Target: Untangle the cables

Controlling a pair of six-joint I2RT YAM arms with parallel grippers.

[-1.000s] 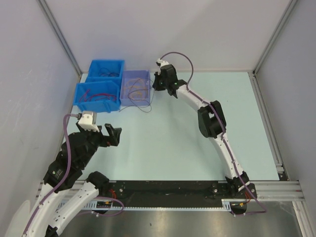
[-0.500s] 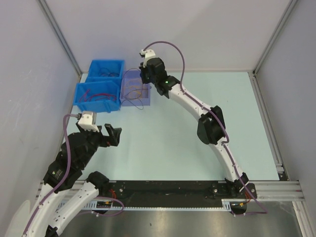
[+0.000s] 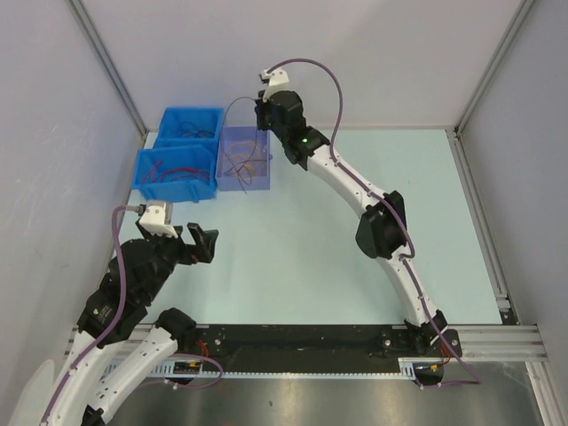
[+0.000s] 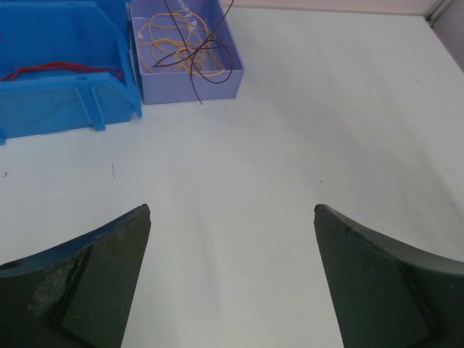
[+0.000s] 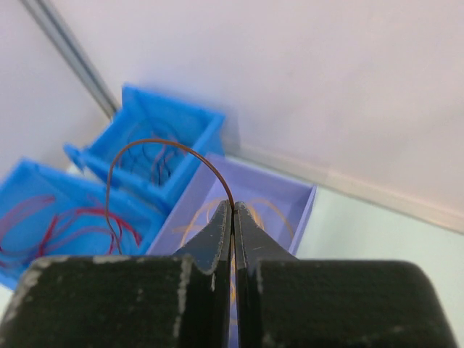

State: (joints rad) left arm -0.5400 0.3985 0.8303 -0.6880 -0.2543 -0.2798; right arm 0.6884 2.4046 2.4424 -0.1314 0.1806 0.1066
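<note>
My right gripper [image 5: 233,206] is shut on a thin dark cable [image 5: 156,144] and holds it raised above the lilac bin [image 3: 241,158]; the gripper shows at the back of the top view [image 3: 264,120]. The cable [image 3: 232,105] arcs up and left, then hangs down over the bins. Its lower end loops dark over the yellow cables [image 4: 177,45] in the lilac bin [image 4: 226,76]. Red cables [image 4: 61,69] lie in the near blue bin [image 3: 173,173]. Dark cables [image 5: 152,156] lie in the far blue bin [image 3: 190,123]. My left gripper [image 4: 232,210] is open and empty over bare table, at the near left in the top view [image 3: 201,244].
Three bins stand together at the back left against the enclosure wall. Grey side walls with metal frame posts close in the table. A black rail [image 3: 302,337] runs along the near edge by the arm bases.
My right gripper has swung left from beside the lilac bin to over it and risen, lifting the dark cable, whose tail left the table in front of the bin. The left arm has not moved.
</note>
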